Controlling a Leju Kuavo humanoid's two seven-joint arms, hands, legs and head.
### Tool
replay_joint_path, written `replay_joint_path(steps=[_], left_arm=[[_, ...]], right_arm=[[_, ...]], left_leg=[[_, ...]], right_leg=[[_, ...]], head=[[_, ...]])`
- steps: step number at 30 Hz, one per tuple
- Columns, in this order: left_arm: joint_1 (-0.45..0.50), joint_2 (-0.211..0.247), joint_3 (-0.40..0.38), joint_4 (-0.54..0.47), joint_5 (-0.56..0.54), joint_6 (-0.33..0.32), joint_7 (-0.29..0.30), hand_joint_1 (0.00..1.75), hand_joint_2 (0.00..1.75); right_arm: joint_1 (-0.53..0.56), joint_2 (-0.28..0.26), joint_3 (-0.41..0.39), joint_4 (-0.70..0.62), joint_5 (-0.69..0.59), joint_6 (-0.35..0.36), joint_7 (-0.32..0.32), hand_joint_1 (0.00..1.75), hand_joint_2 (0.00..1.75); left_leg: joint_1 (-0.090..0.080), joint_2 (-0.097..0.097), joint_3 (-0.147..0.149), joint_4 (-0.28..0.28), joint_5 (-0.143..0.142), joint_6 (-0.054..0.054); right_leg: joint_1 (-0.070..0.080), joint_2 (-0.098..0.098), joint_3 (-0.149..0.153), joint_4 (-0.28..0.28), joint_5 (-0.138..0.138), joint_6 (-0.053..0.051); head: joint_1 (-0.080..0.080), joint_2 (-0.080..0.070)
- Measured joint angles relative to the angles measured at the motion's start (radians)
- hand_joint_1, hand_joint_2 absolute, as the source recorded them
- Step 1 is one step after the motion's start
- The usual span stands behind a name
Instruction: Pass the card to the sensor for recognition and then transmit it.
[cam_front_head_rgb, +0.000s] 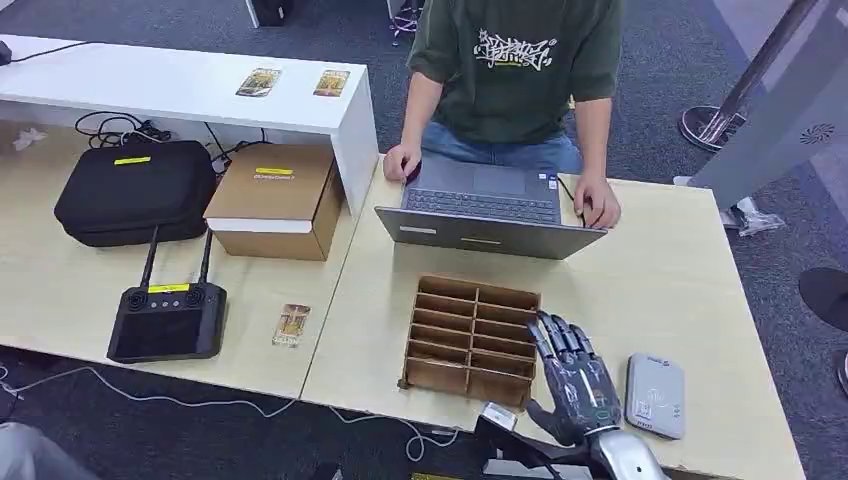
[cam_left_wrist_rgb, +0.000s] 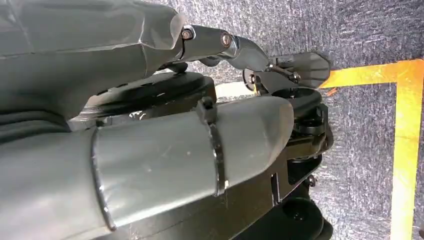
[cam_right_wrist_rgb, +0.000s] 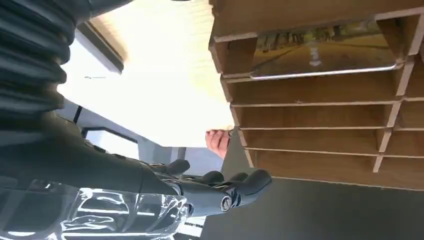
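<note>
My right hand (cam_front_head_rgb: 573, 378) hovers over the table's front edge, fingers spread and holding nothing, just right of a cardboard slotted organizer (cam_front_head_rgb: 468, 340). The grey card sensor (cam_front_head_rgb: 655, 395) lies flat a little to the right of the hand. In the right wrist view a card with a landscape picture (cam_right_wrist_rgb: 325, 50) stands in one organizer slot (cam_right_wrist_rgb: 310, 115), and the hand's dark fingers (cam_right_wrist_rgb: 225, 190) stretch out beside the box without touching it. Another card (cam_front_head_rgb: 291, 325) lies on the left table. My left hand (cam_left_wrist_rgb: 165, 150) hangs over the floor, holding nothing.
A person sits behind the table with hands resting beside a laptop (cam_front_head_rgb: 487, 212). On the left table sit a controller with antennas (cam_front_head_rgb: 167, 318), a cardboard box (cam_front_head_rgb: 275, 198) and a black case (cam_front_head_rgb: 135, 192). Two cards (cam_front_head_rgb: 258, 82) lie on the white shelf (cam_front_head_rgb: 180, 95).
</note>
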Motion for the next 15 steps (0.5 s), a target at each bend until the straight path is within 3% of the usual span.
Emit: replay_joint_path(steps=[15], left_arm=[[0.0, 0.001, 0.0, 0.0, -0.004, -0.005, 0.003, 0.0, 0.0]], right_arm=[[-0.05, 0.02, 0.002, 0.042, -0.01, -0.002, -0.018, 0.0, 1.75]], left_leg=[[0.0, 0.0, 0.0, 0.0, 0.0, 0.0]], right_leg=[[0.0, 0.0, 0.0, 0.0, 0.0, 0.0]], head=[[0.0, 0.0]])
